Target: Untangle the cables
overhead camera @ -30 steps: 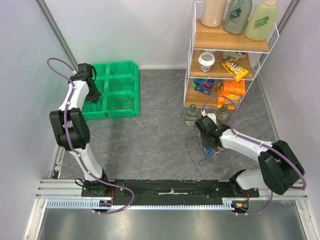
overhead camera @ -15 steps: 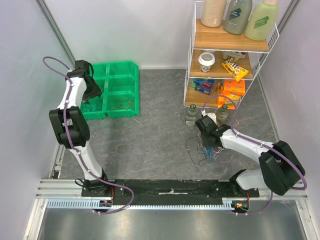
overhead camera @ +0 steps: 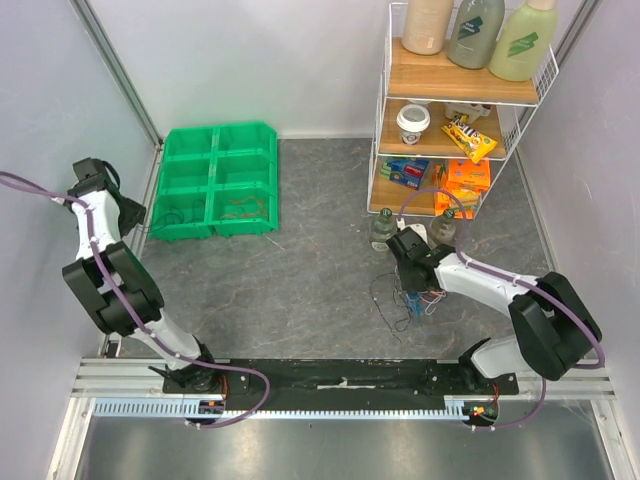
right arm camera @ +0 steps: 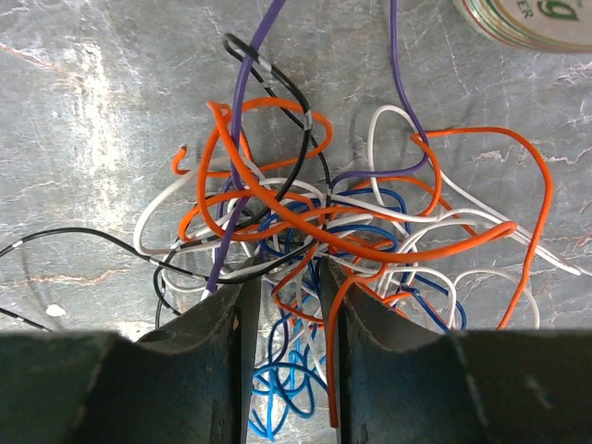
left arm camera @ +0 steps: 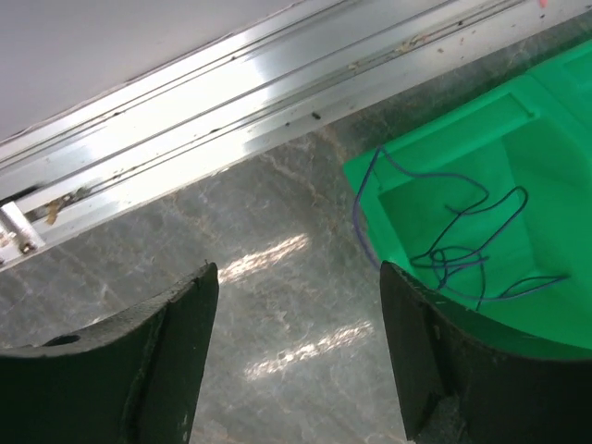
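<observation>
The cables [overhead camera: 405, 298] form a loose tangle of orange, white, blue, black and purple wires [right arm camera: 324, 222] on the grey floor in front of the shelf. My right gripper [overhead camera: 412, 290] [right arm camera: 285, 268] is pushed down into this tangle. Its jaws stand a little apart, with blue and orange wires lying loose in the gap. My left gripper [overhead camera: 128, 212] [left arm camera: 298, 277] hangs wide open and holds nothing, just left of the green bin [overhead camera: 215, 130] [left arm camera: 518, 157]. One thin purple-blue cable [left arm camera: 450, 257] lies in the bin's near-left compartment, and orange cables [overhead camera: 243, 208] lie in the compartment beside it.
A wire shelf rack [overhead camera: 450, 100] with bottles, a cup and snack packs stands at the back right. Two jars [overhead camera: 382, 230] [overhead camera: 443, 228] sit on the floor just behind the tangle. An aluminium rail [left arm camera: 231, 102] runs along the left wall.
My left gripper has opened and swung left, out of the green bin towards the wall, leaving the purple-blue cable in the bin. The right arm has barely moved.
</observation>
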{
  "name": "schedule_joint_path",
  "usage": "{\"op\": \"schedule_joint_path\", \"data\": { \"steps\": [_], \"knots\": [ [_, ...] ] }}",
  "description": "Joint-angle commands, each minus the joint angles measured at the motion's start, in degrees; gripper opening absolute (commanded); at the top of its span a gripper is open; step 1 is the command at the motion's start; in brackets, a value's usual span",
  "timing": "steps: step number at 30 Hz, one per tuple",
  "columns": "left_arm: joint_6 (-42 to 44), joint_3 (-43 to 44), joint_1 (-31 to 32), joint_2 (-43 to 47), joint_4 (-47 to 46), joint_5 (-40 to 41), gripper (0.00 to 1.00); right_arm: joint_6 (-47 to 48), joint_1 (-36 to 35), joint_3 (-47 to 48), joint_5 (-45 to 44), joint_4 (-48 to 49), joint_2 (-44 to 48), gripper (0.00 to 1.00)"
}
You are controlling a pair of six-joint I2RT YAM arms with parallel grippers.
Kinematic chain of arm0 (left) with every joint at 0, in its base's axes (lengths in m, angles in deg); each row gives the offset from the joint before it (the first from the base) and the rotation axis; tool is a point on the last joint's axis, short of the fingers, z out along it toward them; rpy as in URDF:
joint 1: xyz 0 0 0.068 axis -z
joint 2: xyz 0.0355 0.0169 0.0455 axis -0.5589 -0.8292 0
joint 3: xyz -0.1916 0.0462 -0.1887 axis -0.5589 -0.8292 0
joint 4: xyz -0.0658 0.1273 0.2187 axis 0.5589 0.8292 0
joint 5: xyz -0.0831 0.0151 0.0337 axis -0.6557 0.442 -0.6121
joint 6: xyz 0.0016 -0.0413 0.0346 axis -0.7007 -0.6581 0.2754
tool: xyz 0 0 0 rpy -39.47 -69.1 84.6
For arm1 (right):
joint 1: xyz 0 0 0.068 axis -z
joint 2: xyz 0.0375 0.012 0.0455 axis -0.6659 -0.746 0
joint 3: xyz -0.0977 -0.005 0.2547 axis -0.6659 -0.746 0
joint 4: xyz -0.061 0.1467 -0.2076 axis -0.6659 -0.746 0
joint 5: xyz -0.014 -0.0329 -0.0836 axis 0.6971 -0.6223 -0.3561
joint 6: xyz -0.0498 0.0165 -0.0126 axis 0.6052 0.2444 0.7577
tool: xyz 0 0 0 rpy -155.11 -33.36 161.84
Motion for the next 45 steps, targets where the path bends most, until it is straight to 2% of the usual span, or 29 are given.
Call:
{"op": "schedule_joint_path", "data": {
  "steps": [1,4,7,12,18,20,25,29,32,36,42,44,45],
  "knots": [
    [-1.4,0.5,-0.3,-3.1,-6.7,-3.9,0.75,1.4,0.1,2.9,0.8,0.4,-1.0,0.39],
    [0.9,-0.6,-0.4,-4.1,-12.2,-3.2,0.73,1.6,0.0,3.2,0.6,-0.1,-1.1,0.39],
    [1.5,-1.4,-0.3,-6.0,-15.0,-4.5,0.62,1.6,0.0,3.6,0.4,-0.8,-1.0,0.39],
    [0.4,-2.5,-0.3,-8.0,-16.8,-6.1,0.49,1.6,0.0,4.1,0.3,-1.4,-1.1,0.39],
    [0.1,-4.0,0.0,-7.4,-17.1,-4.5,0.48,0.8,0.0,3.8,0.0,-1.7,-0.7,0.4],
    [0.4,-4.1,-0.3,-7.9,-17.1,-4.7,0.45,0.6,0.0,3.7,0.2,-1.7,-0.5,0.4],
    [1.6,-3.4,1.1,-8.3,-17.7,-5.4,0.1,-0.1,0.1,2.8,0.2,-1.8,0.3,0.4],
    [3.5,-1.8,4.5,-5.7,-18.6,-5.5,0.03,-0.7,0.0,2.2,-0.5,-1.9,0.5,0.4],
    [3.9,-1.9,7.6,-5.0,-20.5,-9.8,0.02,-2.0,0.0,1.8,-1.4,-1.8,1.0,0.4],
    [4.1,0.8,10.2,-10.7,-18.4,-14.9,0.02,-3.0,0.0,1.8,-1.7,-2.2,2.0,0.4],
    [6.3,4.7,11.0,-16.4,-15.6,-14.5,0.03,-5.6,0.1,1.5,-2.9,-3.8,5.1,0.4],
    [6.9,6.0,11.2,-17.1,-13.5,-13.6,0.13,-6.6,0.2,1.5,-3.7,-4.4,6.5,0.4],
    [7.1,6.2,11.2,-16.6,-12.8,-13.3,0.22,-7.2,0.3,1.4,-4.4,-4.9,7.2,0.41]
  ]
}}
